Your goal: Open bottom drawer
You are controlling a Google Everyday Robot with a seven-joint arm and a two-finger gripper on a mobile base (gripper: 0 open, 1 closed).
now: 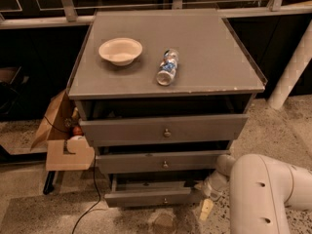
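Observation:
The grey cabinet [165, 57] has three drawers, each with a small round knob. The bottom drawer [146, 198] is the narrowest; it stands pulled out a little, with a dark gap above its front, and its knob [165, 200] is at the centre. My gripper [207, 201] is low at the right end of the bottom drawer's front, at the end of my white arm [263, 194], which comes in from the lower right. The arm hides the drawer's right corner.
The top drawer [165, 129] and middle drawer [163, 162] also stand slightly out. A bowl [120, 50] and a lying bottle [167, 67] are on the cabinet top. Cardboard boxes [68, 150] and a black cable [92, 204] lie to the left. A white post [292, 72] stands at the right.

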